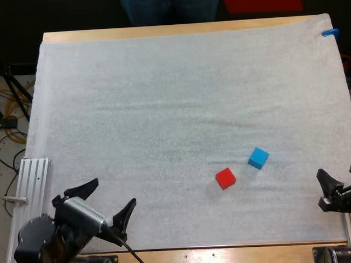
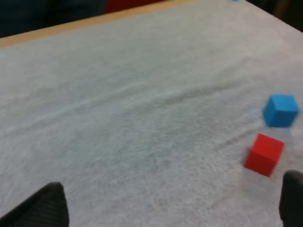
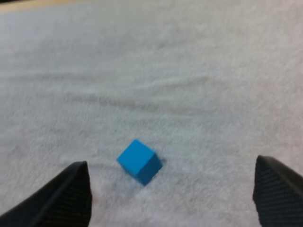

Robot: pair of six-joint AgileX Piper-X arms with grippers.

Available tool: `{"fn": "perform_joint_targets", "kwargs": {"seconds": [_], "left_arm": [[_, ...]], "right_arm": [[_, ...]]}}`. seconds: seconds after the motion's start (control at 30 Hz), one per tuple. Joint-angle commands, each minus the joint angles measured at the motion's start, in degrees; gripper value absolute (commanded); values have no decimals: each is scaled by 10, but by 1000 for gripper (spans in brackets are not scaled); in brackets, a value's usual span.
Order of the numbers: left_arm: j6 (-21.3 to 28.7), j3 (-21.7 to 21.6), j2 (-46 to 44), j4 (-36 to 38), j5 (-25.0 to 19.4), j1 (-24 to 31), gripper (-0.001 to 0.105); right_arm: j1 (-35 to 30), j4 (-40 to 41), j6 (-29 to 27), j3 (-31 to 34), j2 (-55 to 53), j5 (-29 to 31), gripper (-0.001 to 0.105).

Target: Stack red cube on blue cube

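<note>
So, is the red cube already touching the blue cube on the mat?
No, the red cube lies apart from the blue cube, with bare white mat between them.

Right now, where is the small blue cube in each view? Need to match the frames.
High view: the small blue cube sits on the white mat, right of centre, just beyond and to the right of the small red cube.
Left wrist view: it is close beside the red cube, on its far side.
Right wrist view: it is on the mat, ahead of the open right end effector.
Shared landmark: the white mat under it.
</note>
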Motion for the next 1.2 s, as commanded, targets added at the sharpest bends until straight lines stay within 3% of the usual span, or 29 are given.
{"fn": "perform_joint_targets", "kwargs": {"seconds": [0.0, 0.27, 0.47, 0.6, 0.87, 1.07, 1.17], "left_arm": [[13, -18, 18, 1, 7, -23, 87], [43, -84, 114, 16, 7, -165, 87], [56, -97, 151, 40, -2, -239, 87], [56, -97, 158, 37, -13, -258, 87], [56, -97, 159, 34, -26, -259, 87], [56, -97, 159, 34, -26, -259, 87], [56, -97, 159, 34, -26, -259, 87]], "right_arm": [[7, 11, -16, -20, 20, -21, 69], [98, 55, -32, -104, 128, -22, 69], [197, 60, -13, -134, 187, -9, 69], [260, 60, 4, -143, 226, 9, 69], [403, 49, 23, -165, 363, 108, 69], [448, 27, 26, -166, 475, 163, 69], [448, 21, 34, -166, 520, 164, 69]]}}
